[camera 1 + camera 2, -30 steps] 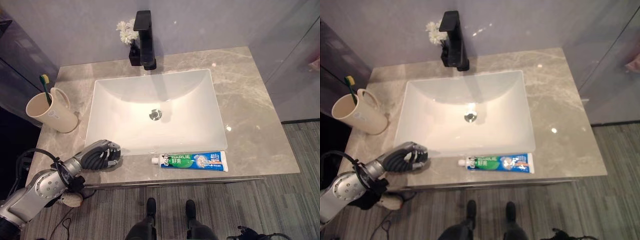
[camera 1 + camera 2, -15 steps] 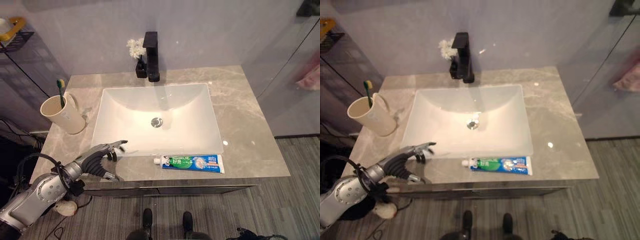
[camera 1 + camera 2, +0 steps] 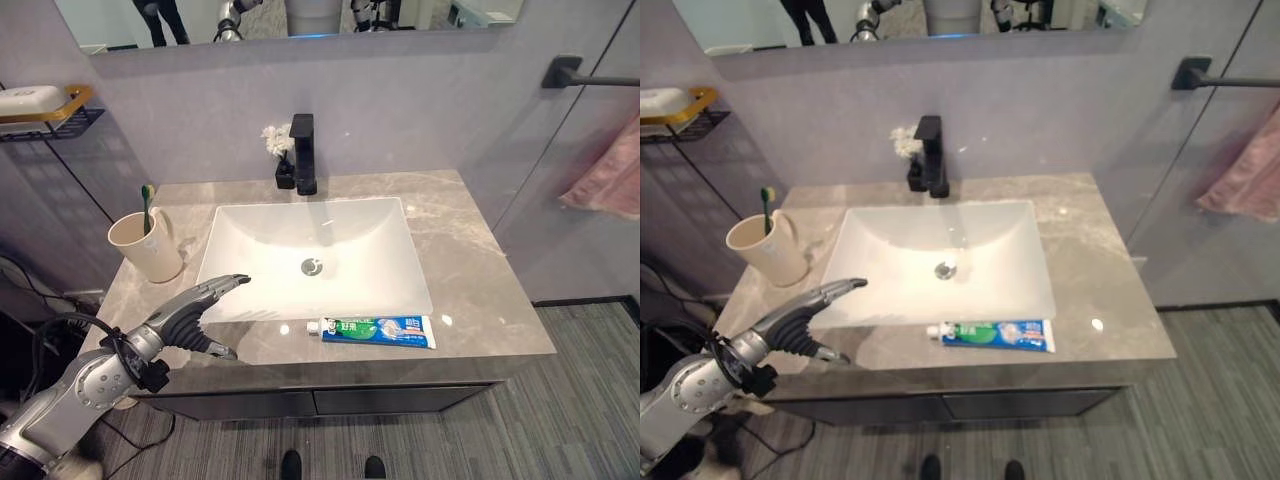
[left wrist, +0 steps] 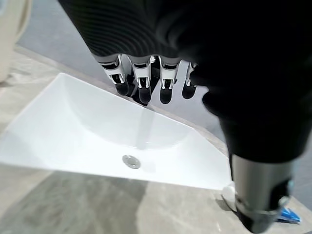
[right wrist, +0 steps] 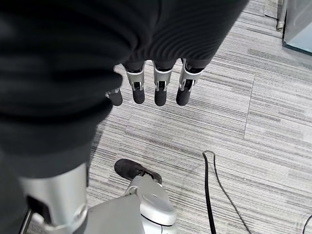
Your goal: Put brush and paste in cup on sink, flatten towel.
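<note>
Left hand hovers over the front left part of the table, its fingers straight and spread, thumb pointing down toward the front edge; it holds nothing. Its fingertips reach over the front left corner of the sink.

Head views: the toothpaste tube lies flat on the narrow strip of table between the sink's front rim and the table's front edge, cap end toward the left hand, well apart from it. The cup stands upright on the left part of the table, beside the sink's left rim, with the toothbrush standing in it, head up. A black tap stands behind the sink, with small white flowers just beside it. A pink towel hangs under a black rail on the right wall. A wire shelf is fixed on the left wall.

Left wrist view: the left hand's fingers extend above the sink basin, with the drain below them.

Right wrist view: the right hand hangs over striped grey floor, fingers straight and empty.

Open room: the right part of the table is bare from the sink rim to the right edge. The front strip is narrow, and the tube lies close to the front edge.
</note>
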